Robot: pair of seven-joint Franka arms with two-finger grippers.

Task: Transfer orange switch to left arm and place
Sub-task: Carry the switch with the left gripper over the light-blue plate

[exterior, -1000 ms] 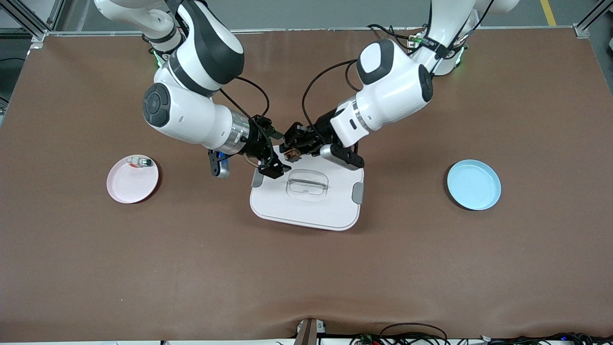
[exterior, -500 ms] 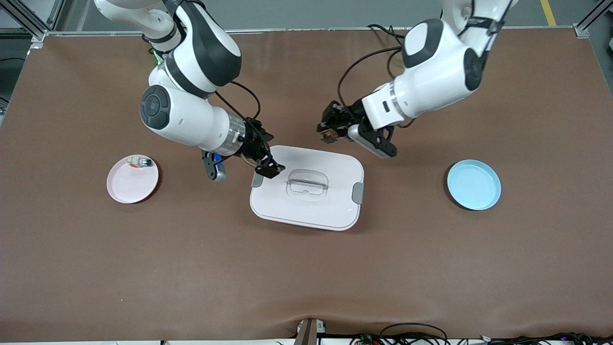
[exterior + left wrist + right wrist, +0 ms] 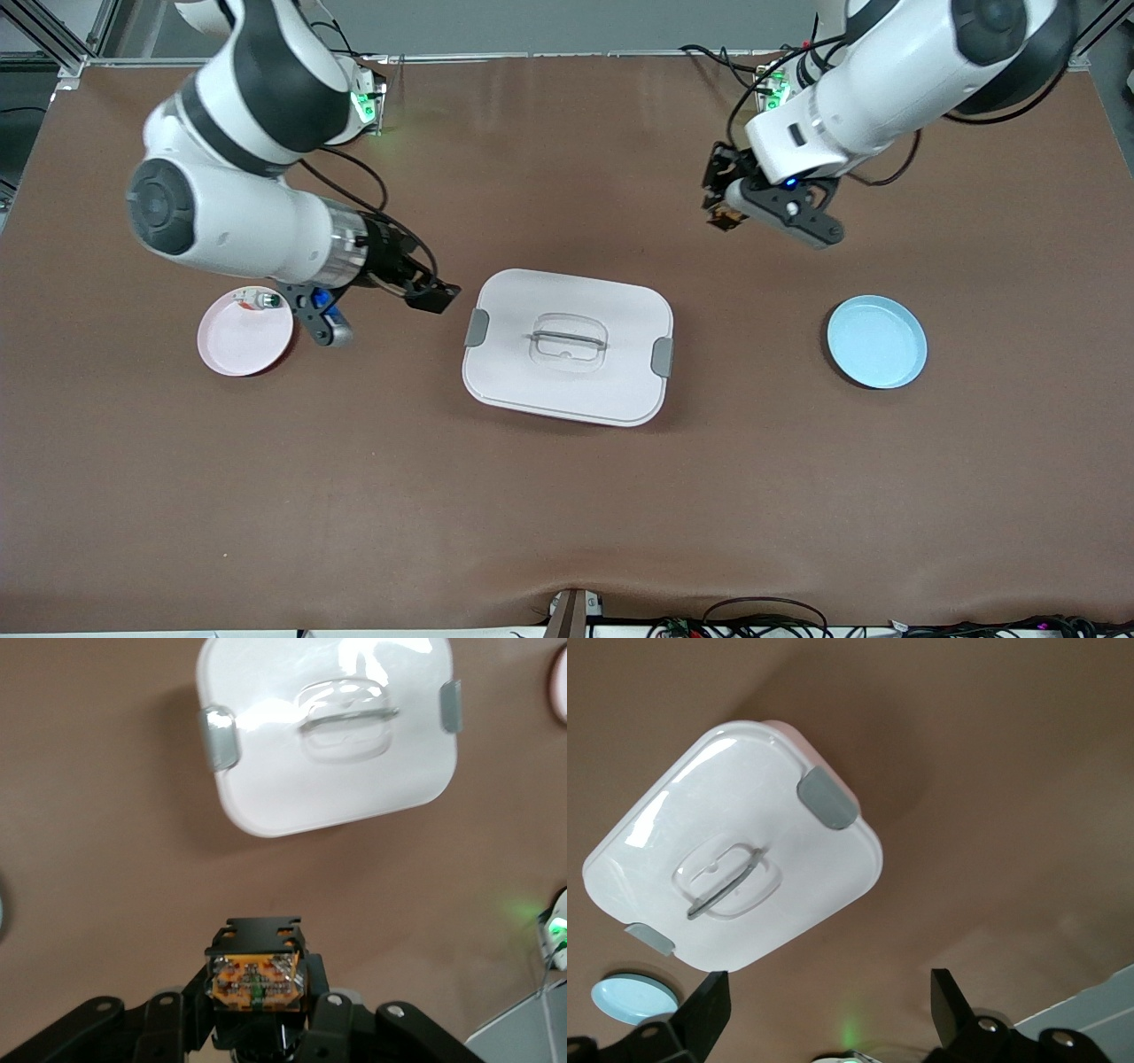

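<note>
The orange switch (image 3: 725,215), a tiny black part with an orange face, sits between the fingers of my left gripper (image 3: 719,211), which is shut on it above bare table between the box and the blue plate. In the left wrist view the orange switch (image 3: 255,975) fills the left gripper (image 3: 257,973), with the box (image 3: 328,735) farther off. The box (image 3: 567,346) is white with grey latches and stands mid-table. My right gripper (image 3: 432,297) hangs open and empty between the pink plate and the box. Its fingers (image 3: 709,1010) stand wide apart around nothing.
A pink plate (image 3: 239,346) at the right arm's end holds a small white component with a green cap (image 3: 258,300). A blue plate (image 3: 877,341) lies at the left arm's end. The box (image 3: 735,850) and blue plate (image 3: 633,997) also show in the right wrist view.
The left gripper has carried the switch off from over the box's edge toward the left arm's end. The right arm has drawn back, open, toward the pink plate.
</note>
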